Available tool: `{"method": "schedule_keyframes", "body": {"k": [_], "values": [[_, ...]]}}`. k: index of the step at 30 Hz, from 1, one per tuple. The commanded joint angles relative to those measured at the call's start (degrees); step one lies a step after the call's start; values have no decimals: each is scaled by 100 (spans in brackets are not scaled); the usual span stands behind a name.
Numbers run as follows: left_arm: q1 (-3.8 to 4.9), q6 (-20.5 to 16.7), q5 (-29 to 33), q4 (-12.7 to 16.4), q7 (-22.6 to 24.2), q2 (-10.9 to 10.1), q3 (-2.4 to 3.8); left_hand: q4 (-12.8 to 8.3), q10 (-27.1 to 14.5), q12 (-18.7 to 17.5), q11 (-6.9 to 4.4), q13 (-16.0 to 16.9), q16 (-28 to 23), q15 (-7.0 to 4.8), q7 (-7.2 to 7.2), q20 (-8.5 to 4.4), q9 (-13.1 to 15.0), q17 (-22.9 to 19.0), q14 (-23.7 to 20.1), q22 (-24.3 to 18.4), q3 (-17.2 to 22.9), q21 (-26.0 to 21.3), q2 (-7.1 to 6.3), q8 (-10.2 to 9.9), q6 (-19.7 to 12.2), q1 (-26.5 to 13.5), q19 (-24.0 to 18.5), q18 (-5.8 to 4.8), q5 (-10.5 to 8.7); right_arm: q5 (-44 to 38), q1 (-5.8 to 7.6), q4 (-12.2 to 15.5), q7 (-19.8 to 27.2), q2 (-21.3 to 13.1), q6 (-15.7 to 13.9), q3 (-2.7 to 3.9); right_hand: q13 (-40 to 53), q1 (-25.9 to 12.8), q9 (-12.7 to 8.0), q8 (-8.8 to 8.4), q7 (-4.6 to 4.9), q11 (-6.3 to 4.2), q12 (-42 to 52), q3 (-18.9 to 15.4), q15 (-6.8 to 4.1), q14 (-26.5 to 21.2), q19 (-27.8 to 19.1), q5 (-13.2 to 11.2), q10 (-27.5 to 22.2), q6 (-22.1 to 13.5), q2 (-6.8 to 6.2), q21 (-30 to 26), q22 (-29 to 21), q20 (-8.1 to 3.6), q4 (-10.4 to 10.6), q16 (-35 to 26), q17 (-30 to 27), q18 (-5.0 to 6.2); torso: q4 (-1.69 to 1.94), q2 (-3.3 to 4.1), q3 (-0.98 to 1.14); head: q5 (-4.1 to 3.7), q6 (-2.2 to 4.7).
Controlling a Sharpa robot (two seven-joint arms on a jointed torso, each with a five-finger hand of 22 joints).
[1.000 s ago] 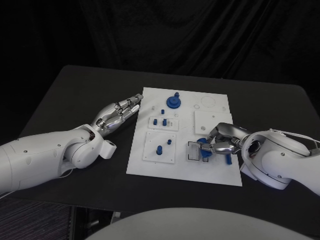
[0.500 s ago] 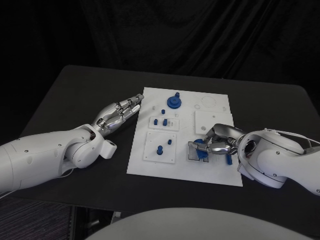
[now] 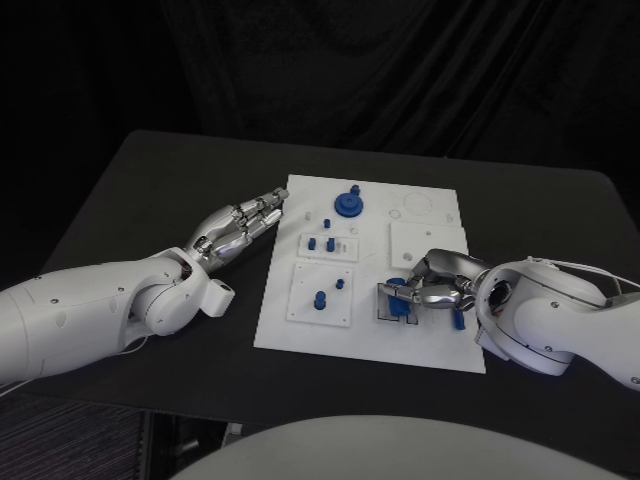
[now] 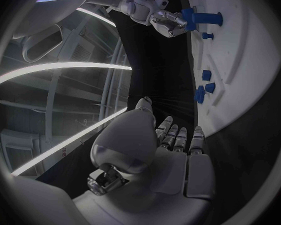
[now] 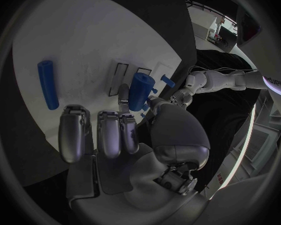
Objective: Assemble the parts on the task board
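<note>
A black table [image 3: 147,180] is carrying the white task board [image 3: 414,350], which is lying flat at its centre, slightly toward three o'clock.

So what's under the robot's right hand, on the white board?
The right hand pinches a blue cylinder part over the task board, above black-outlined rectangular slots. Another blue rod lies flat nearby. The board right beneath the palm is bare.
</note>
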Motion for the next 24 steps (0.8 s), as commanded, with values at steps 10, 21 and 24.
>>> {"method": "schedule_keyframes", "body": {"k": [10,21,24], "values": [[-12,94,-11,-2,180,18,4,12,-10,36,43,-4,-21,48,54,46,6,-9,-2,0,36,-28,-4,32,17,66,-18,76,28,7,2,-7,110,-7,45,2,1506,-257,-42,-108,48,63,15,-400,56,388,252,-787,611,15,23,-81,1219,65,99,-60,361,-6,0,2,0,9,-1],[-14,115,-11,-12,159,20,4,12,-11,35,49,-5,-21,52,61,49,6,-9,-2,0,38,-28,-4,32,20,71,-18,76,30,7,2,4,189,-22,37,2,1506,-255,-44,-118,48,64,15,-480,57,388,253,-921,611,30,34,-84,1218,68,91,-60,362,-6,-2,7,6,16,-1],[-14,118,-11,-13,158,20,4,10,-11,33,53,-5,-21,55,65,52,7,-9,-2,0,40,-28,-5,32,24,77,-18,75,33,-9,2,10,289,-37,-82,2,1506,-228,-37,-109,45,62,15,-488,57,388,254,-928,611,43,41,-82,1219,68,82,-60,361,-7,-3,7,5,18,-1]]}}
